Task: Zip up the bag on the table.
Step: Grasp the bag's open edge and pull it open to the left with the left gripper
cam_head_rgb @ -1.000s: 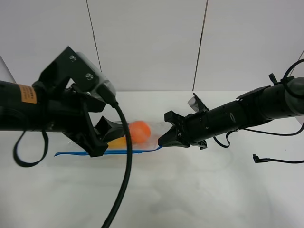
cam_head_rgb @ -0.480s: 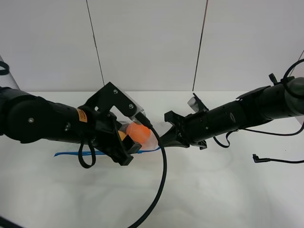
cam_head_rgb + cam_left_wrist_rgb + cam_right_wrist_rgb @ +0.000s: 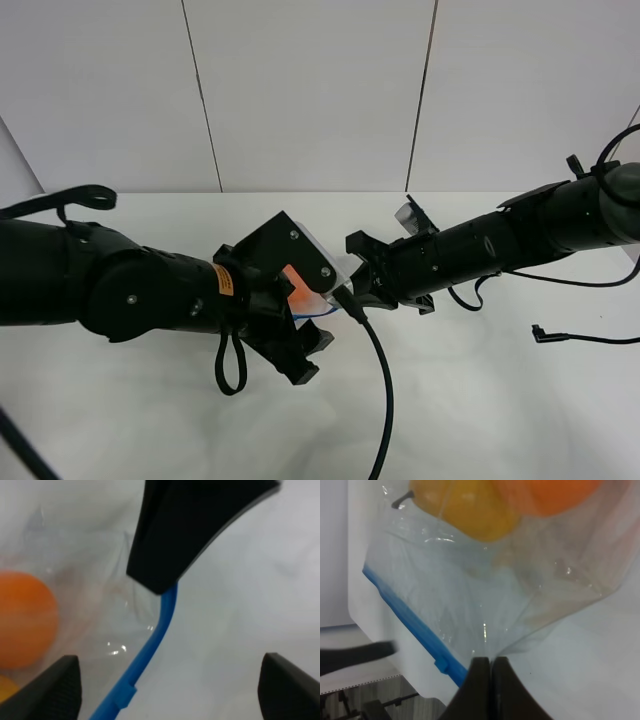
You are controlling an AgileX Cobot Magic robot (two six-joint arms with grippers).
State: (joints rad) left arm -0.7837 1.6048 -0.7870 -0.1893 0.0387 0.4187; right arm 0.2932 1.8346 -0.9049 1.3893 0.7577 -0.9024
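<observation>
The clear bag (image 3: 322, 292) lies on the white table (image 3: 500, 400), mostly hidden under my left arm. An orange item (image 3: 297, 280) and a bit of the blue seal strip (image 3: 322, 311) show. My left gripper (image 3: 308, 352) is open. In the left wrist view its fingers (image 3: 55, 690) straddle the blue strip (image 3: 150, 655) near the bag's right end, with the orange item (image 3: 20, 620) beside it. My right gripper (image 3: 352, 290) is shut on the bag's right corner. In the right wrist view its tips (image 3: 487, 680) pinch clear plastic (image 3: 485, 595) next to the strip (image 3: 405, 615).
My left arm's black cable (image 3: 385, 400) trails across the front of the table. A thin black cable (image 3: 560, 337) lies on the table at the right. A white panelled wall (image 3: 310, 90) stands behind the table.
My left arm has come down from high above the bag and moved a little to the right, towards the right gripper. The right gripper has kept still on the corner.
</observation>
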